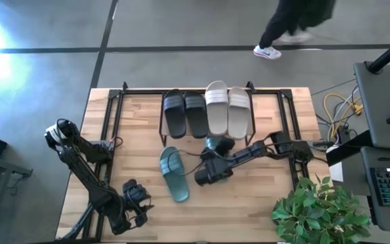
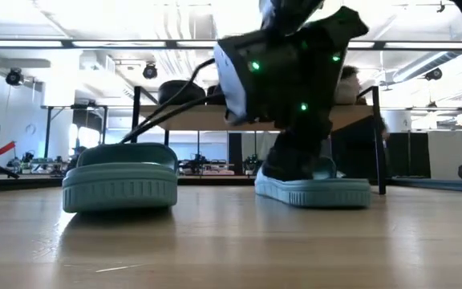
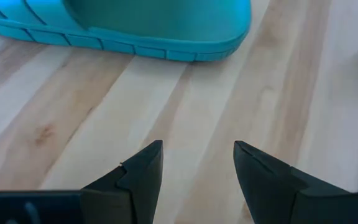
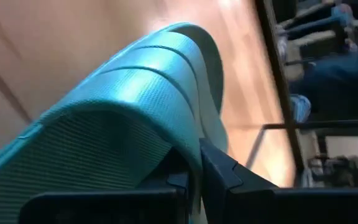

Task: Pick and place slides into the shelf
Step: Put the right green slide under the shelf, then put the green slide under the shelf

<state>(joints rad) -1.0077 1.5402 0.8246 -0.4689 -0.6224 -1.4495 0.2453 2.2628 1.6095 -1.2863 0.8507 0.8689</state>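
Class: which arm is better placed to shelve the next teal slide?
Right. The right gripper is shut on a teal slide by the shelf; the left gripper hangs open near the table edge.

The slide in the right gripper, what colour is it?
Teal green. The slide shows best in the right wrist view, where the right gripper pinches its strap.

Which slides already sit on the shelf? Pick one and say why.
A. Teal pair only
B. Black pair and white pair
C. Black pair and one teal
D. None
B: in the high view the black pair and white pair lie side by side on the shelf, while both teal slides remain on the table, one lying free, the other pinched by the right gripper.
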